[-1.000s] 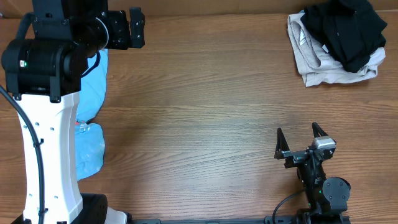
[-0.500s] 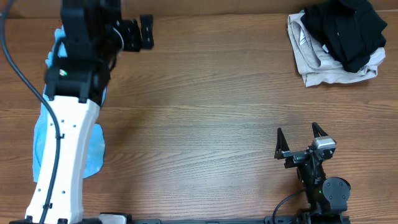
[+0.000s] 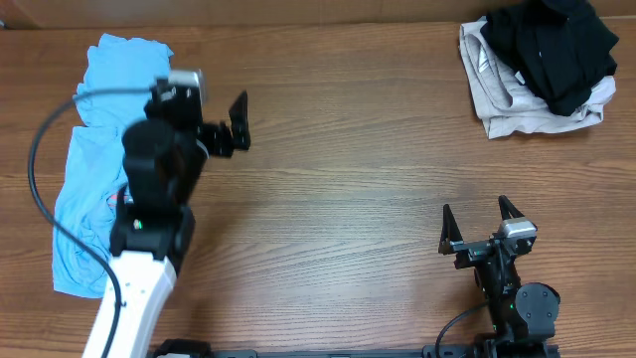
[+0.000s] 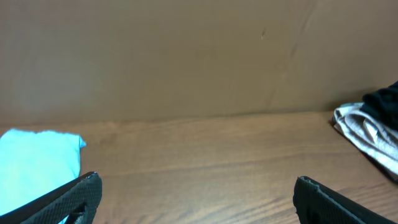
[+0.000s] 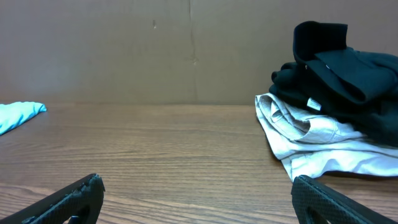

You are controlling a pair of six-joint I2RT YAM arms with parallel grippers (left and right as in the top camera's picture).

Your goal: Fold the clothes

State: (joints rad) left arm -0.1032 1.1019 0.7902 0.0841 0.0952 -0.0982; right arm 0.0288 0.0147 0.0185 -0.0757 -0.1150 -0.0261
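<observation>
A light blue garment (image 3: pixel 84 169) lies spread along the table's left side, partly under my left arm; its corner shows in the left wrist view (image 4: pixel 37 165) and the right wrist view (image 5: pixel 18 114). My left gripper (image 3: pixel 237 121) is open and empty, above bare wood just right of the garment. A pile of black clothes (image 3: pixel 552 45) on grey-white clothes (image 3: pixel 502 99) sits at the far right corner, also in the right wrist view (image 5: pixel 336 68). My right gripper (image 3: pixel 482 221) is open and empty near the front edge, right of centre.
The wooden table (image 3: pixel 348 169) runs between the blue garment and the pile. A brown wall (image 4: pixel 186 56) stands behind the table's far edge.
My left arm has swung down and right from the far-left corner, uncovering the blue garment. Its gripper is now nearer the table's middle. The right arm has not moved.
</observation>
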